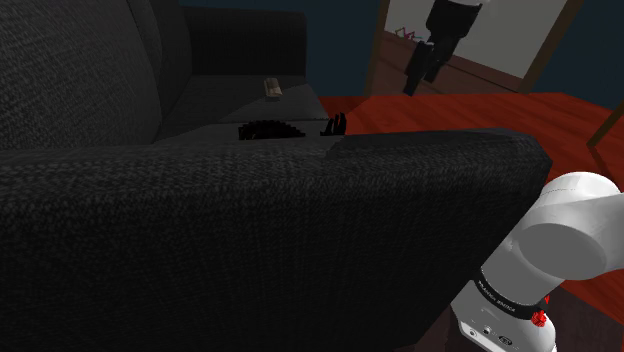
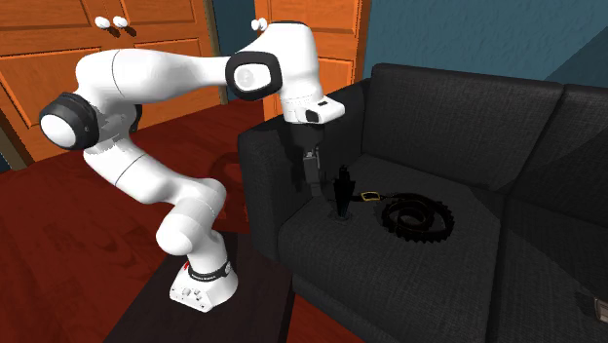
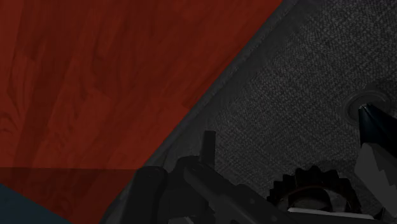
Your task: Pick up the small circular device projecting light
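Sofa (image 2: 322, 258) seat, dark and rough, has a tall armrest (image 2: 259, 161) at one end and a high back behind it. Red wood floor (image 2: 88, 253) runs along the seat's front edge. The gripper (image 2: 312, 183) hangs over the seat near that armrest, pointing down. I cannot tell if it is open or closed. The small black device (image 2: 341, 192) stands up on a round foot just beside the gripper, not in its hold. A black toothed ring (image 2: 419, 219) lies past the device, toward the seat's middle. Writing on the arm's base (image 1: 500, 305) is too small to read.
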